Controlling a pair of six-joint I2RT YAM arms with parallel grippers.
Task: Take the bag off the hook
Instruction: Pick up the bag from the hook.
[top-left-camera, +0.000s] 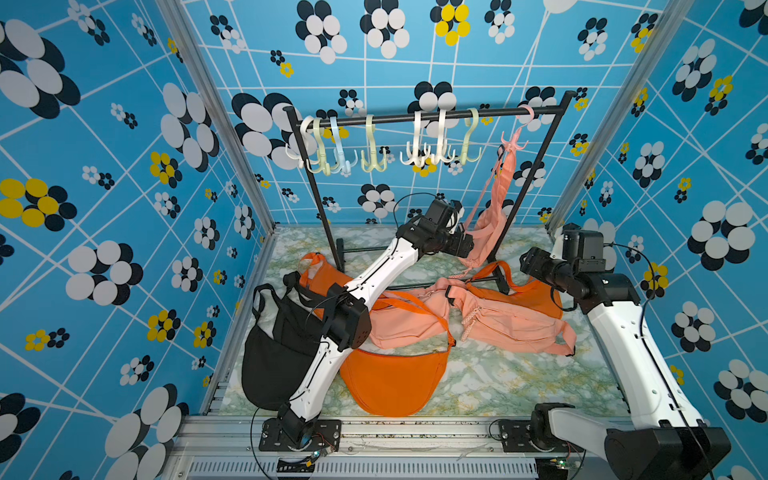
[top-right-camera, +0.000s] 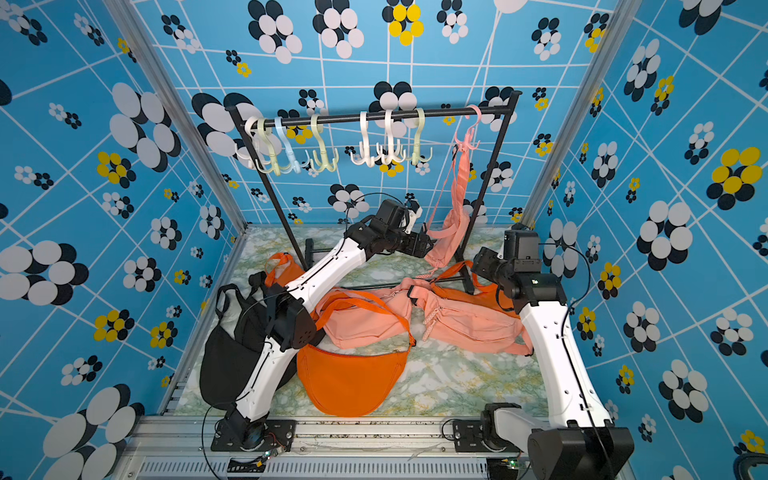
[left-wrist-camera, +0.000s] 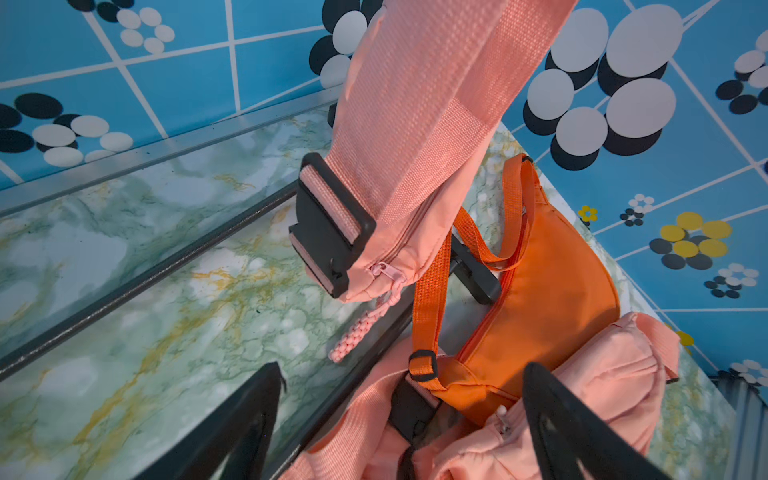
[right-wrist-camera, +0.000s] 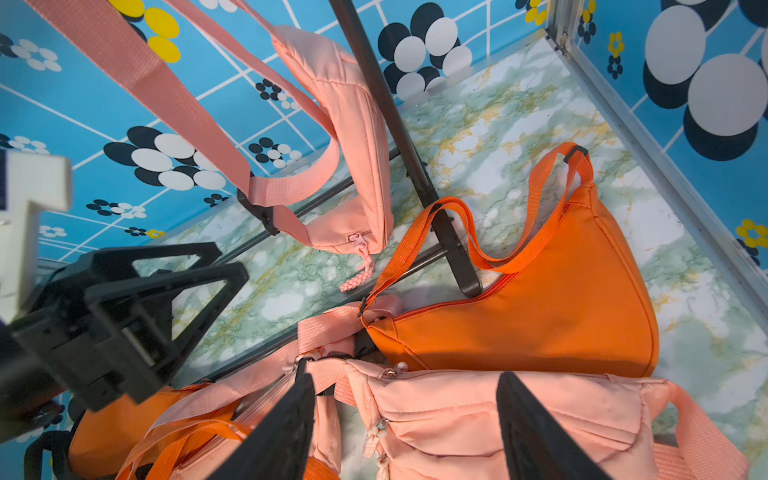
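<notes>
**A:** What is the left gripper (left-wrist-camera: 403, 368) doing?

**B:** Its fingers (left-wrist-camera: 245, 424) are spread wide with nothing between them. It sits just beside the lower end of the hanging pink bag (top-left-camera: 492, 220) and does not grip it.

**A:** And the right gripper (right-wrist-camera: 407, 376)?

**B:** It is spread apart too, and empty. It hovers over the bags near the right edge of the table (top-left-camera: 498, 386).

**A:** Where does the bag hang?

**B:** By its strap from the pink hook (top-left-camera: 514, 141), at the right end of the rail (top-left-camera: 395, 119), over the table's back right corner.

**A:** How many hooks (top-left-camera: 370, 145) are there?

**B:** Eight on the rail: three white, three pale green, one blue and one pink.

**A:** And bags?

**B:** Eight, as far as I can count.
- **Pink:** three. One hangs, and a second pink bag (top-left-camera: 407, 320) and a third pink bag (top-left-camera: 515, 326) lie mid-table.
- **Orange:** three. The front orange bag (top-left-camera: 395, 382) is by the front edge, the left orange bag (top-left-camera: 320, 270) is behind the left arm, and the right orange bag (top-left-camera: 536, 297) is toward the right edge.
- **Black:** two black bags (top-left-camera: 270, 361) at the left edge.
</notes>
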